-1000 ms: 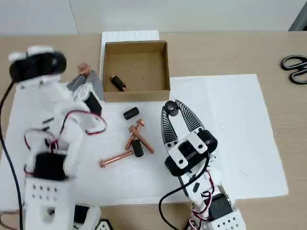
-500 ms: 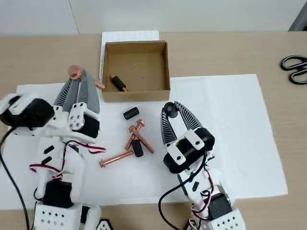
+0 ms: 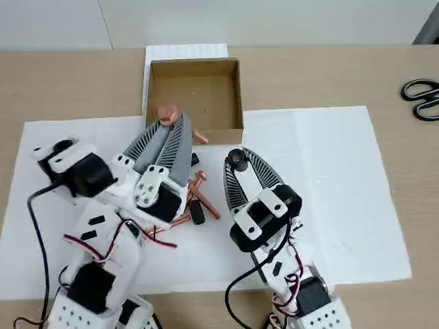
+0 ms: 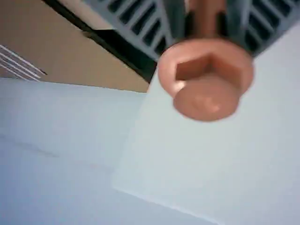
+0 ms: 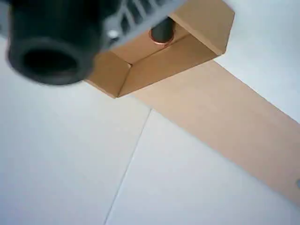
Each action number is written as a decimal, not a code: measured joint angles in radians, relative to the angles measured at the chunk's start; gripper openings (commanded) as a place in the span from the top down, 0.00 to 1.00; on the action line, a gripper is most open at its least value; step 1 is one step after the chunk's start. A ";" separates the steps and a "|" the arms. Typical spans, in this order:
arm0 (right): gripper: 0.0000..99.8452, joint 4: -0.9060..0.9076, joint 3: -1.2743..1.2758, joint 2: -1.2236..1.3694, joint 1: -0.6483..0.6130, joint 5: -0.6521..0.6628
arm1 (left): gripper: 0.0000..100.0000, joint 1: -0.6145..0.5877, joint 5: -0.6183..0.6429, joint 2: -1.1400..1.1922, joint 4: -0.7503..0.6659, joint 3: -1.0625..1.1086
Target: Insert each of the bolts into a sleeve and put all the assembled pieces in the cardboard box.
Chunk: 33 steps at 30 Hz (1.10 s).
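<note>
Left end effector [image 3: 175, 123] is clenched on a copper-coloured metal bolt [image 3: 167, 114]. The bolt sits crosswise between the grey ribbed fingers [image 3: 180, 144], its flanged head out one side and its shank tip out the other. From above, the end effector's tip hangs over the front left corner of the brown cardboard box [image 3: 236, 96]. The left wrist view brings the bolt's hexagonal head [image 4: 206, 79] up close, with white paper behind it.

The right end effector [image 3: 239, 157] grasps a black cylindrical sleeve [image 3: 238, 160] at its fingertips. It sits just in front of the box's front wall near the right corner, over the white paper sheet [image 3: 329, 178]. Its wrist view looks at the sleeve's open bore [image 5: 47, 58] and past it into the box [image 5: 140, 70]. There an assembled piece [image 5: 161, 32], black with a copper end, lies on the box floor near a wall. From above, the left end effector overlaps that part of the box.

The two tips are near each other but apart. Between the arms, loose copper bolts [image 3: 199, 179] and a loose black sleeve [image 3: 197, 212] cluster on the paper, partly under the left end effector's body. The widest run of paper lies on the right arm's outer side. Beyond it, black-handled scissors [image 3: 422, 96] lie on the wooden bench [image 3: 68, 82] at its right edge, well apart.
</note>
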 measured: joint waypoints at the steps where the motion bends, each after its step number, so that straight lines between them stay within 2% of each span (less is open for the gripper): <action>1: 1.00 0.000 0.000 0.000 0.000 0.000 | 0.99 0.014 0.000 0.000 0.012 -0.018; 11: 1.00 0.000 0.000 0.000 0.000 0.000 | 0.99 0.112 0.000 0.003 0.023 -0.074; 15: 1.00 0.000 0.000 0.000 0.000 0.000 | 0.99 0.114 -0.003 0.086 0.023 -0.080; 20: 1.00 0.000 0.000 0.000 0.000 0.000 | 0.99 0.123 -0.104 0.176 -0.054 -0.081; 24: 1.00 0.000 0.000 0.000 0.000 0.000 | 0.99 0.123 -0.129 0.201 -0.084 -0.083; 33: 1.00 0.000 0.000 0.000 0.000 0.000 | 0.99 0.123 -0.130 0.203 -0.012 -0.083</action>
